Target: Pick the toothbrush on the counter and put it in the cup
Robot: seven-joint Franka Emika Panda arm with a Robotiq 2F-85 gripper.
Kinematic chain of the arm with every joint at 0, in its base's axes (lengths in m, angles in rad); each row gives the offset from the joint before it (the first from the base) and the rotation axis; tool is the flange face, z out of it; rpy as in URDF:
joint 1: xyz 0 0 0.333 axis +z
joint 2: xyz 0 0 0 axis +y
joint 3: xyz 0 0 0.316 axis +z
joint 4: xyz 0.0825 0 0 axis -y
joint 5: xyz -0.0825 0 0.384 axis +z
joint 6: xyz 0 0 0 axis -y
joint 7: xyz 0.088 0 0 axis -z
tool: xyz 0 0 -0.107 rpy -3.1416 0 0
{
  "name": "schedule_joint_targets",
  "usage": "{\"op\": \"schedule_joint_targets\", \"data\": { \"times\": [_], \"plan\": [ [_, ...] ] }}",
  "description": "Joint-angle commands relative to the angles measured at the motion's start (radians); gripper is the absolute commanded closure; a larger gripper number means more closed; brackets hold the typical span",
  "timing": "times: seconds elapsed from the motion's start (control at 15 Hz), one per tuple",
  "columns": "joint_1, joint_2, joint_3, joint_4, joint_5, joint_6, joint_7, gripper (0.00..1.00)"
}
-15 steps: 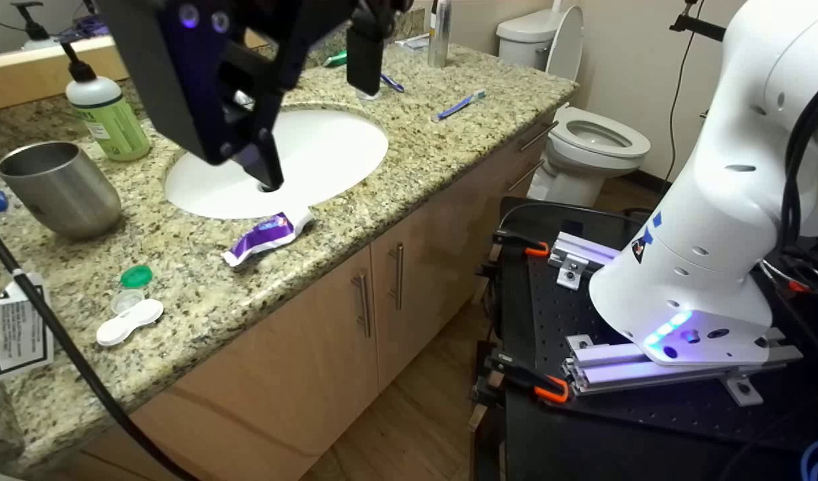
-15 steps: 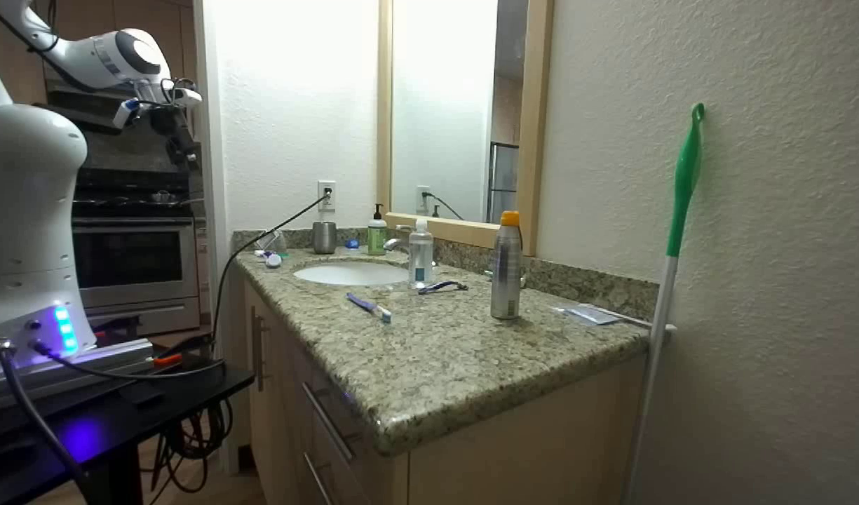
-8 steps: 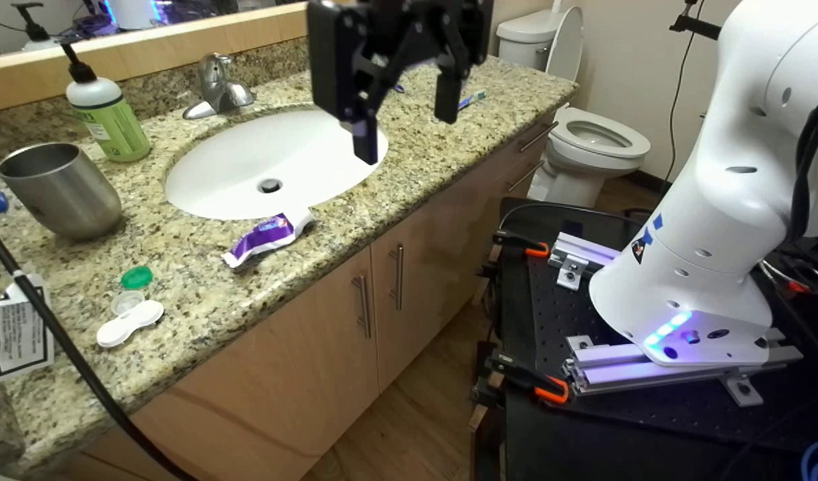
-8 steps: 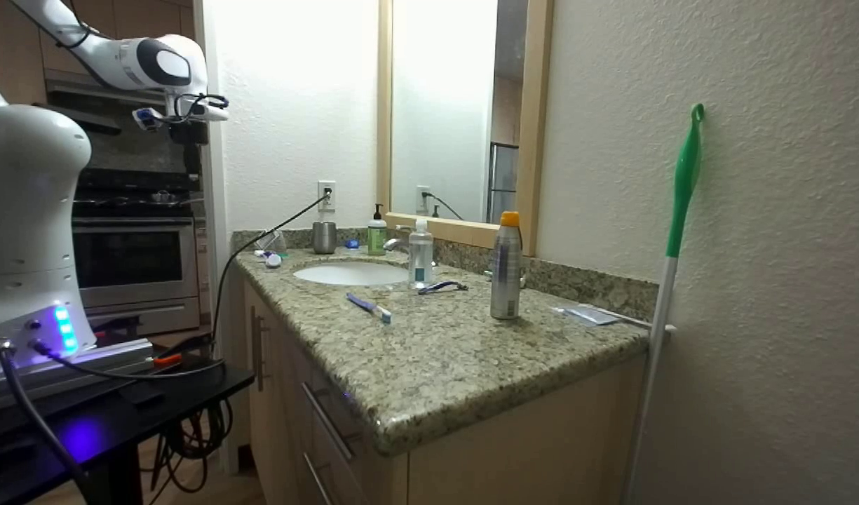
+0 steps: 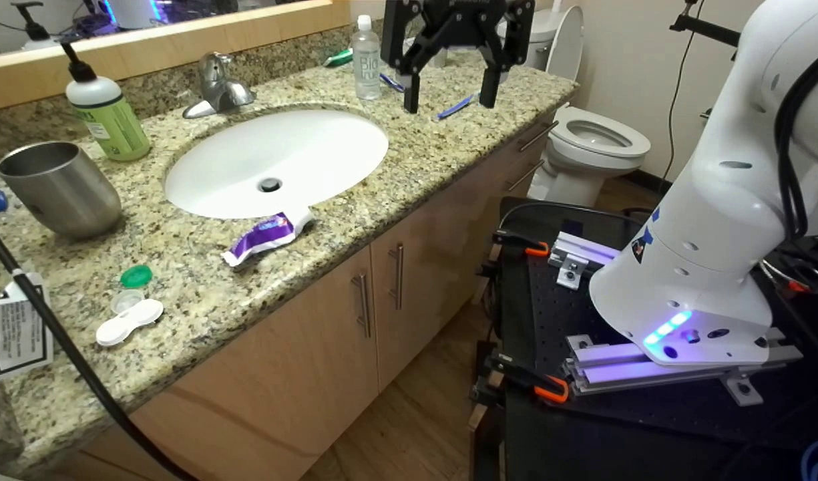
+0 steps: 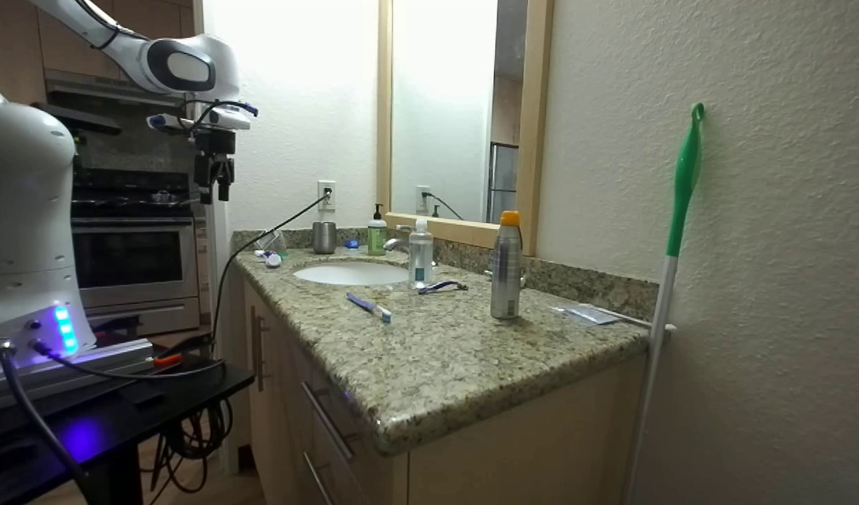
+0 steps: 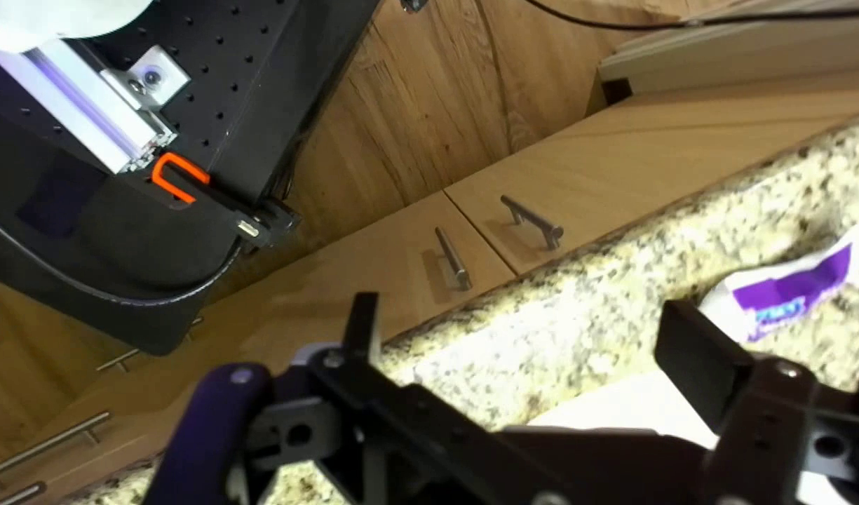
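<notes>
The toothbrush, thin and blue, lies on the granite counter [image 5: 201,280]. It shows in both exterior views [image 5: 454,107] [image 6: 362,304], past the sink from the cup. The grey metal cup stands upright near the far end in one exterior view, at the left in the other. My gripper [image 5: 449,100] hangs pointing down, well above the counter, also seen in an exterior view [image 6: 215,198]. Its fingers are wide apart with nothing between them. In the wrist view the gripper [image 7: 520,308] is over the counter edge and sink. Toothbrush and cup are out of that view.
A white sink [image 5: 275,160] with a faucet [image 5: 218,87] sits mid-counter. A purple-and-white tube [image 5: 265,237], green soap bottle [image 5: 111,127] and clear bottle [image 5: 366,63] are around it. A blue razor [image 6: 442,287] and tall spray can [image 6: 506,280] are near the toothbrush.
The arm has swung the gripper rightward in both exterior views, away from over the sink's near side. It has turned from tilted to pointing straight down. Its fingers stay open; the objects have not moved.
</notes>
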Motion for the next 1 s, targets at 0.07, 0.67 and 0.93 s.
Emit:
{"op": "schedule_joint_targets", "data": {
  "times": [0.07, 0.67, 0.93],
  "plan": [
    [-0.078, -0.008, -0.027, 0.009, 0.008, -0.004, -0.005, 0.0],
    [-0.281, 0.3, -0.094, 0.14, -0.116, 0.37, 0.165, 0.0],
    [-0.409, 0.501, -0.195, 0.252, -0.221, 0.468, 0.232, 0.0]
  ]
}}
